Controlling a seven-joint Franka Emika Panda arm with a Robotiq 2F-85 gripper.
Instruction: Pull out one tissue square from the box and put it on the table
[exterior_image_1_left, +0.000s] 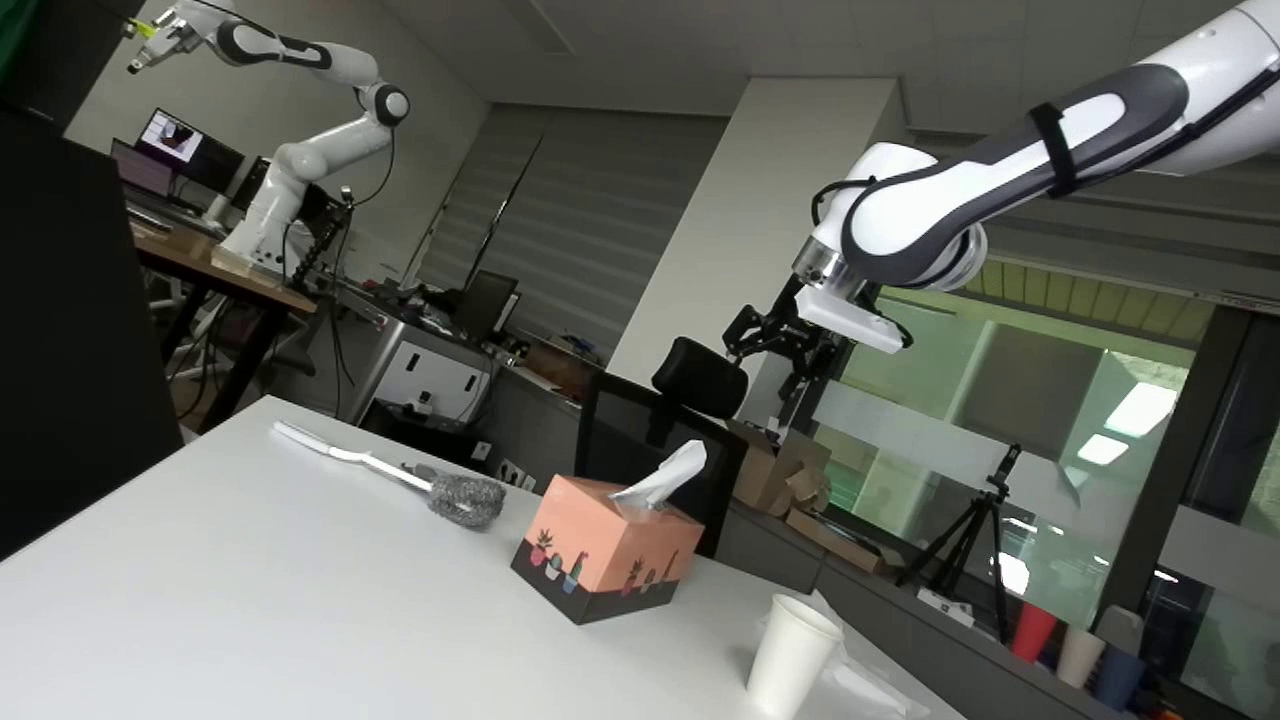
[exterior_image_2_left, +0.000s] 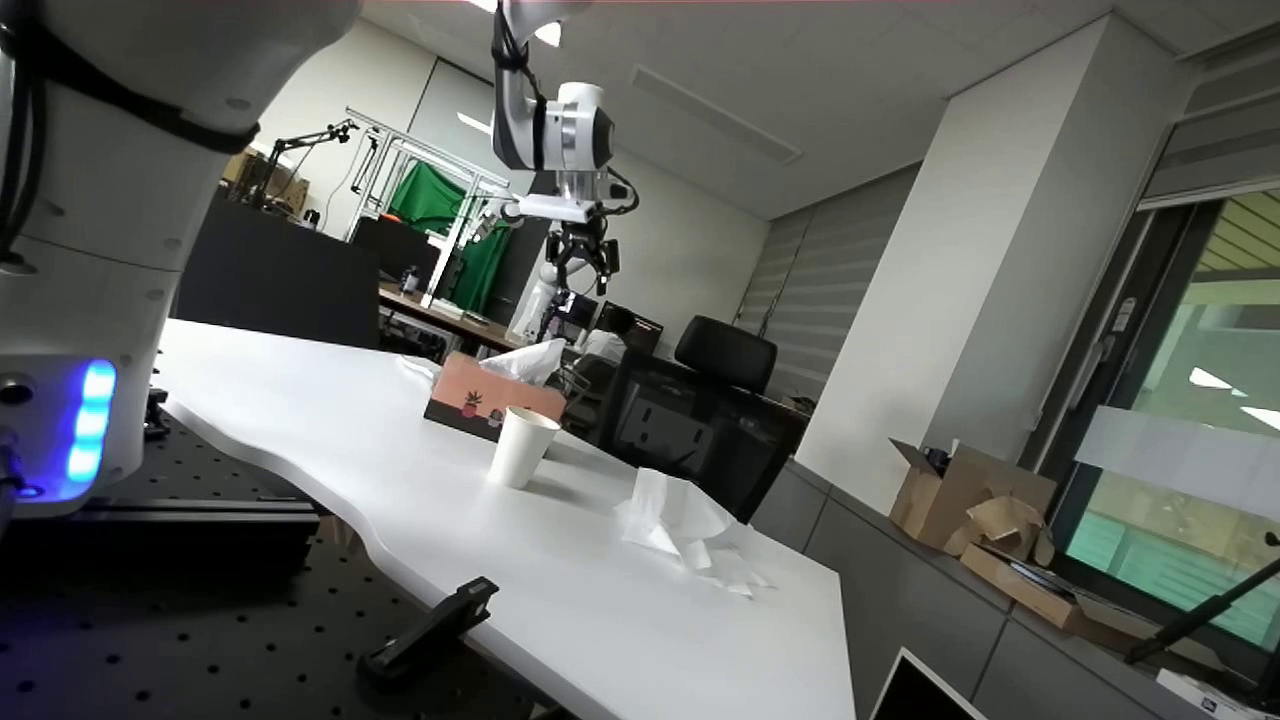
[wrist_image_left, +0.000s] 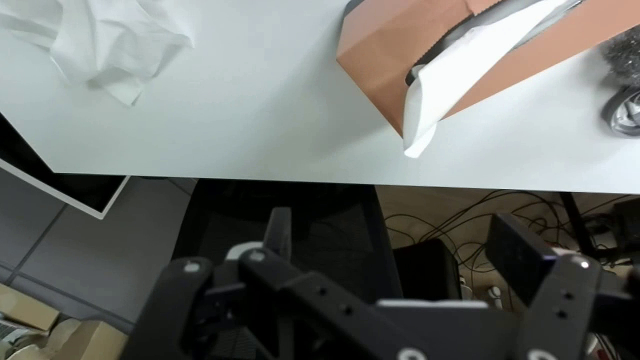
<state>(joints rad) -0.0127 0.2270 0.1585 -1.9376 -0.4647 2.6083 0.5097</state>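
Note:
The tissue box (exterior_image_1_left: 600, 545) is orange with a dark base and cactus drawings. It stands on the white table (exterior_image_1_left: 250, 610) and also shows in an exterior view (exterior_image_2_left: 490, 398) and the wrist view (wrist_image_left: 380, 55). A white tissue (exterior_image_1_left: 665, 477) sticks up from its slot; in the wrist view this tissue (wrist_image_left: 457, 75) hangs over the box's side. A loose crumpled tissue (exterior_image_2_left: 680, 510) lies on the table; it shows in the wrist view (wrist_image_left: 105, 45) at upper left. My gripper (wrist_image_left: 392, 235) is open and empty, high above the table, apart from the box in both exterior views (exterior_image_1_left: 765, 362) (exterior_image_2_left: 582, 285).
A white paper cup (exterior_image_1_left: 793, 655) stands near the box, between it and the loose tissue in an exterior view (exterior_image_2_left: 522, 447). A white-handled brush with a grey scrubber (exterior_image_1_left: 467, 500) lies on the box's other side. A black chair (exterior_image_2_left: 690, 420) stands beyond the table edge. A black clamp (exterior_image_2_left: 430, 640) grips another edge.

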